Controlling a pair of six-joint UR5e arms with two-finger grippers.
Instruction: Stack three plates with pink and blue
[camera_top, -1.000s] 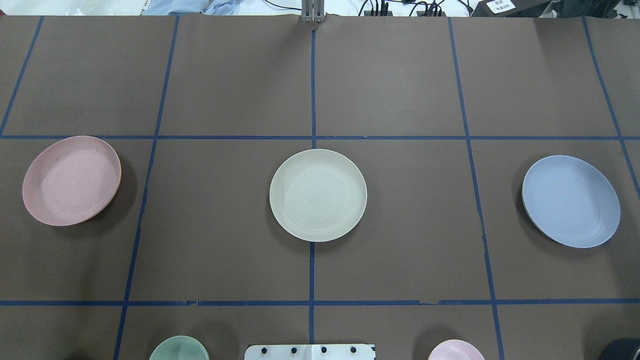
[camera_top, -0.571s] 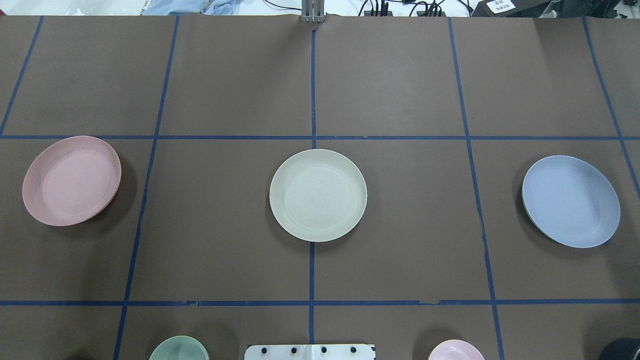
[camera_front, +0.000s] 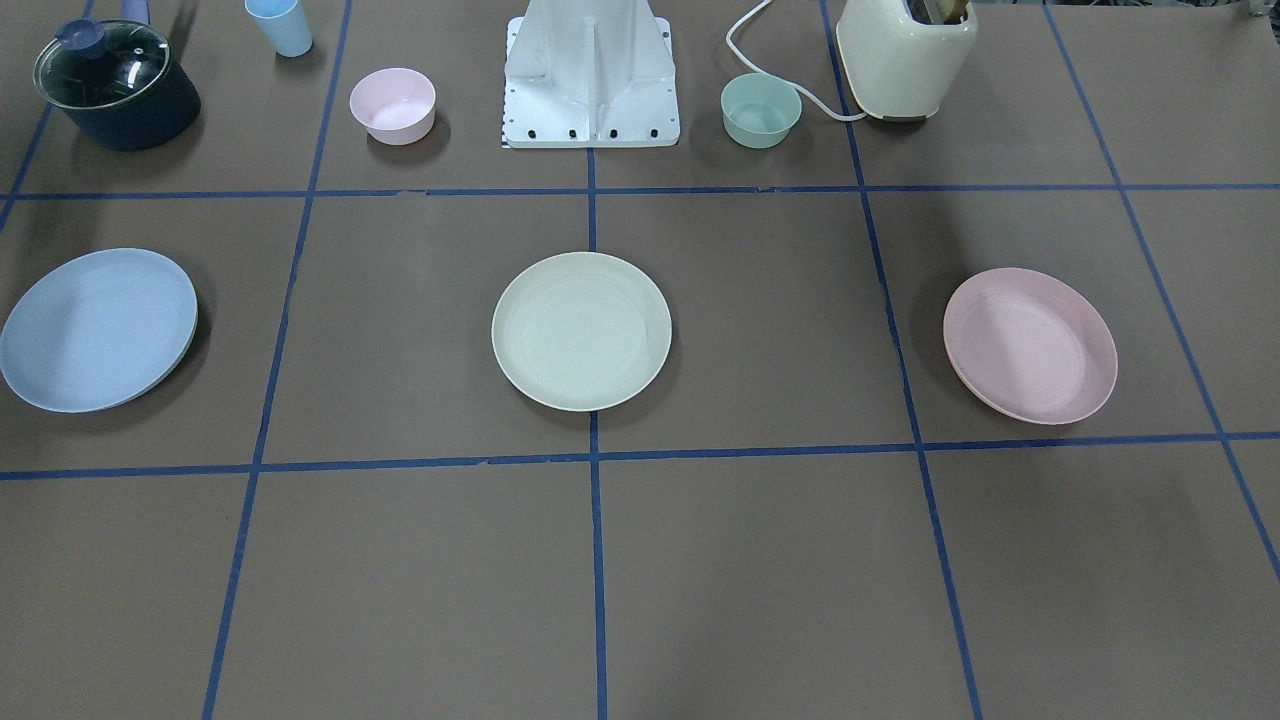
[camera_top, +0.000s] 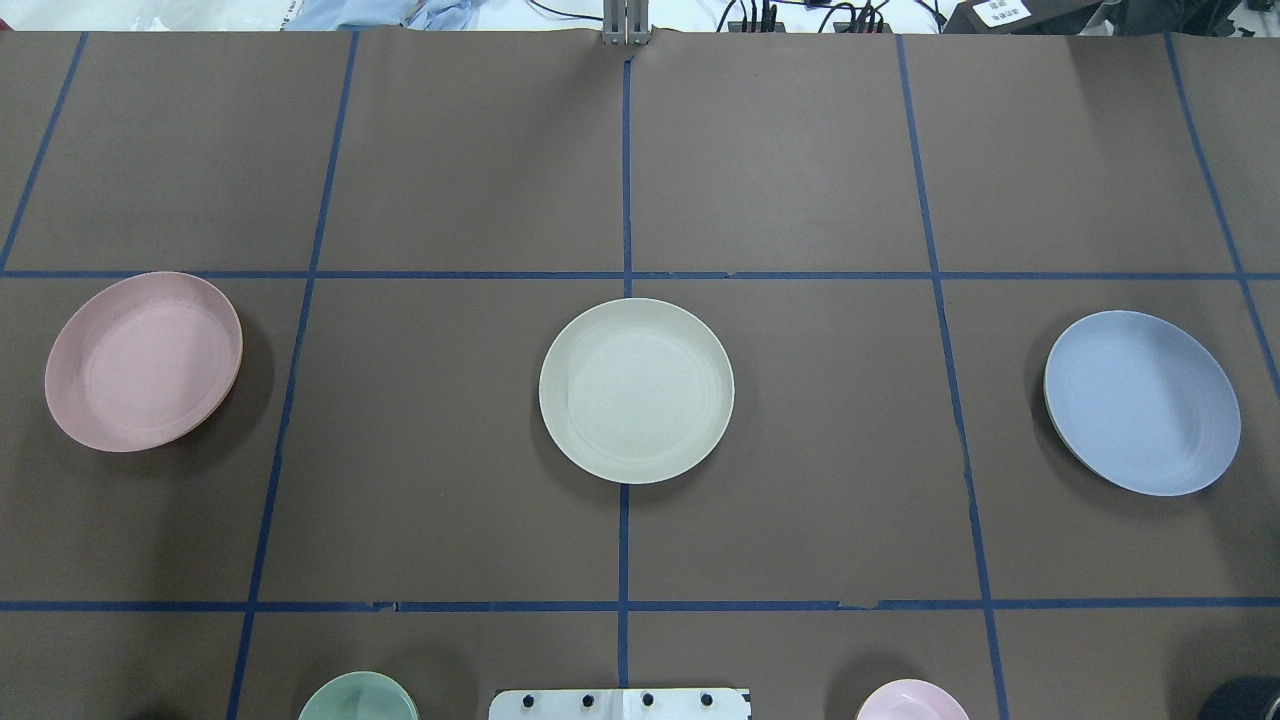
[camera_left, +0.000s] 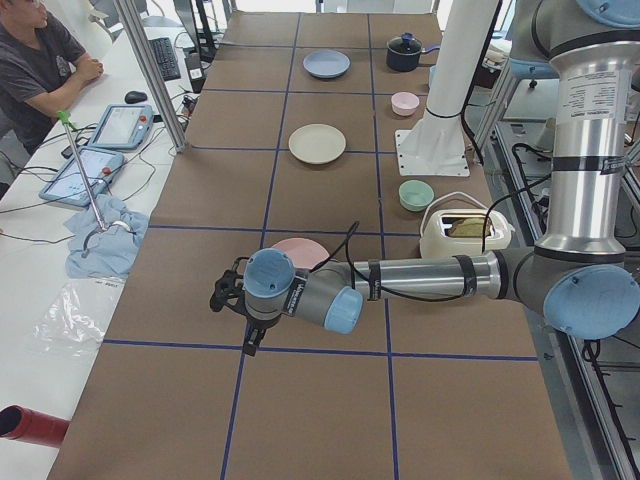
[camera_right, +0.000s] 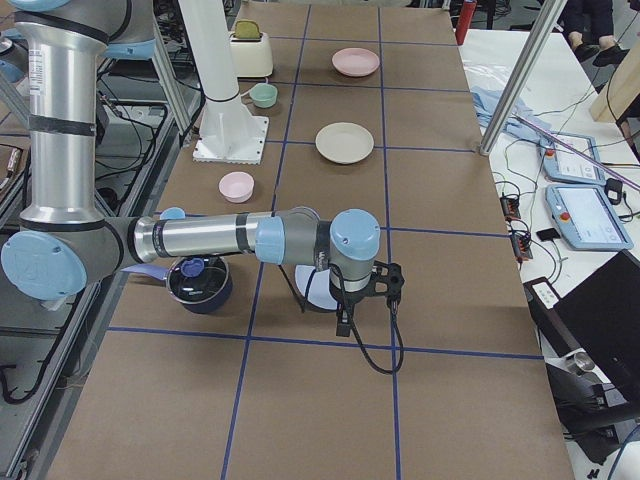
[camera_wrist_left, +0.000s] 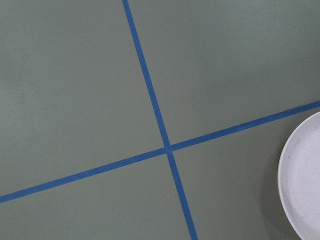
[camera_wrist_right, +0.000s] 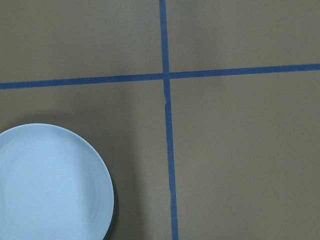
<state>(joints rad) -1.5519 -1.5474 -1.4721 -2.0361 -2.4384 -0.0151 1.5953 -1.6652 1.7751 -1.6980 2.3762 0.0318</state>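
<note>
Pink plate (camera_top: 143, 360) unstacked; left arm (camera_left: 420, 277), right arm (camera_right: 200, 237) outstretched.

left plate (camera_top: 143, 361), middle plate (camera_top: 636, 390), right plate (camera_top: 1142, 402), well apart

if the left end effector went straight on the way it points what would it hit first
Probably the brown table, near a blue tape crossing. The left end effector points down, and its wrist view shows the pastel pink round plastic plate only at the edge, off that line.

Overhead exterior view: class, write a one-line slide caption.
Pink plate, cream plate and blue plate lie apart in a row on the brown gridded table, unstacked.
</note>
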